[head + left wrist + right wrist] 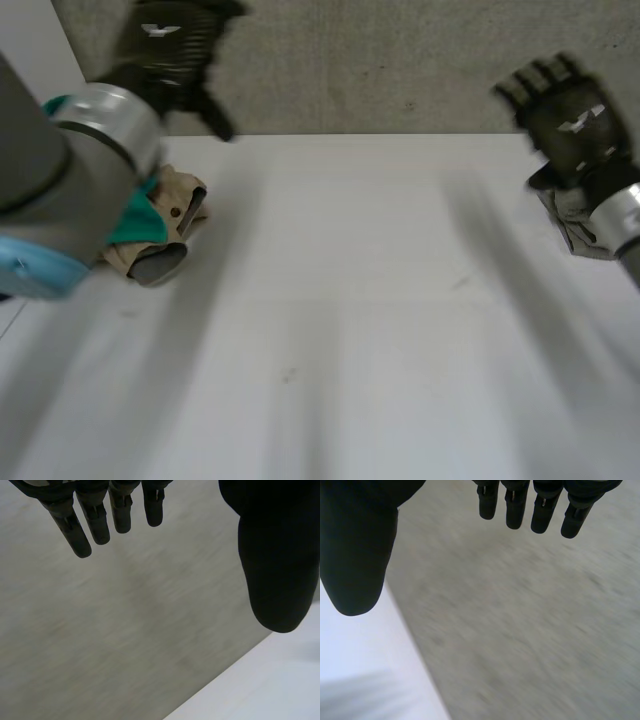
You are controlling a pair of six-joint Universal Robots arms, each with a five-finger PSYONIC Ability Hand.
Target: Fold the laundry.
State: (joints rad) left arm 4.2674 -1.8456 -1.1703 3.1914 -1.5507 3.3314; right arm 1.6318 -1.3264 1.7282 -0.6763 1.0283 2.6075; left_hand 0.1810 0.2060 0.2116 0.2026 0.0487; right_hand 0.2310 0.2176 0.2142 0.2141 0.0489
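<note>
While it holds nothing, the left hand (178, 45) hangs above the far edge of the table (350, 330), its fingers (95, 522) straight and set well apart from the thumb (280, 570). Its wrist view looks past them to a grey surface (125, 630) beyond the table's edge. We see the right hand (568, 112) in much the same pose at the other side, with straight fingers (515, 507), a wide thumb (355, 555) and nothing in between. We judge that both are held high and spread so as to be clear of the cloth and ready to come down on it.

Outward from the left hand, under its arm (60, 170), a pile (170, 215) of beige and teal garments lies bunched at the table's left side. Just beneath the right wrist, a folded grey cloth (580, 228) lies at the right edge. Between them the table's middle is bare, which we take to be room for spreading a piece flat.

By our reading, the folding has begun, though neither piece is laid out or in a hand. Whichever garment is taken next will need a pinch at an edge and a drag to the middle. Bunched as the garments are, we cannot tell where their corners lie.
</note>
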